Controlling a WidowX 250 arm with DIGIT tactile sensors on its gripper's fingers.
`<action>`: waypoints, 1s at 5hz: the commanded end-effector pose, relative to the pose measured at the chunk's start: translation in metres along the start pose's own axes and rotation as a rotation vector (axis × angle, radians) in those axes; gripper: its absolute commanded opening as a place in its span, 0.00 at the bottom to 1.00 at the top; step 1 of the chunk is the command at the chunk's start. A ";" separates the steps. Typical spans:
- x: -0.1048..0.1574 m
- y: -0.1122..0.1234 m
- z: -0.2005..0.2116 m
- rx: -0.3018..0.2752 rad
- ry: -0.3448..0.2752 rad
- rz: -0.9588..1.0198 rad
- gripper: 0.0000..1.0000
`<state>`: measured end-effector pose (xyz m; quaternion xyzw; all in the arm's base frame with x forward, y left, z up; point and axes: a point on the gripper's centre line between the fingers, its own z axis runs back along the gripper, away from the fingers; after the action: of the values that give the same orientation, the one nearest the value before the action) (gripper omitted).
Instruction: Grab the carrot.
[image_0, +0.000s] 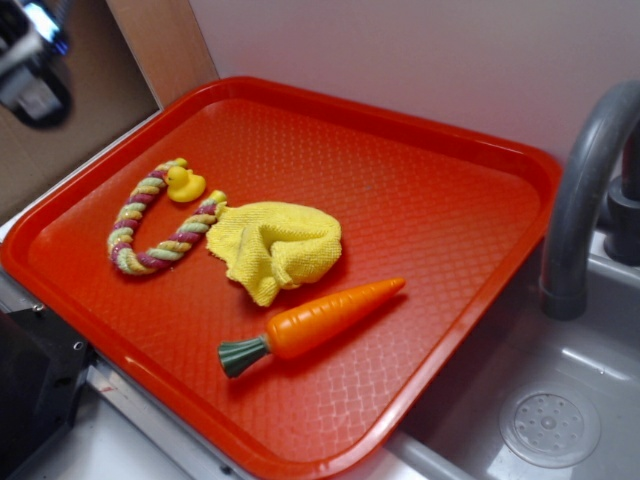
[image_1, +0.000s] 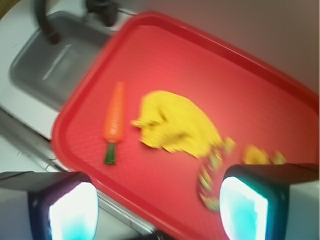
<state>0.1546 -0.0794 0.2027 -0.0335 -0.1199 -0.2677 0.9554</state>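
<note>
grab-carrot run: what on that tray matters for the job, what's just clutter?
Job:
- glossy orange plastic carrot with green stem
- gripper, open, high above the red plastic tray

Clutter:
- crumpled yellow cloth
- small yellow rubber duck
- braided multicolour rope toy
- grey sink and faucet

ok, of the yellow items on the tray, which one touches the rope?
Both seem to: the small yellow duck sits against the rope loop near one end; the crumpled yellow cloth meets the other end.

A toy kitchen setup: grey plastic sink (image_0: 560, 400) with curved faucet (image_0: 585, 190) beside a red tray (image_0: 440, 150).
</note>
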 end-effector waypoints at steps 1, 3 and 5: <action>0.024 -0.063 -0.054 0.044 0.043 -0.115 1.00; 0.029 -0.065 -0.114 0.089 0.157 -0.064 1.00; 0.030 -0.053 -0.161 0.062 0.248 -0.061 1.00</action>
<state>0.1841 -0.1587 0.0489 0.0392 0.0048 -0.2993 0.9534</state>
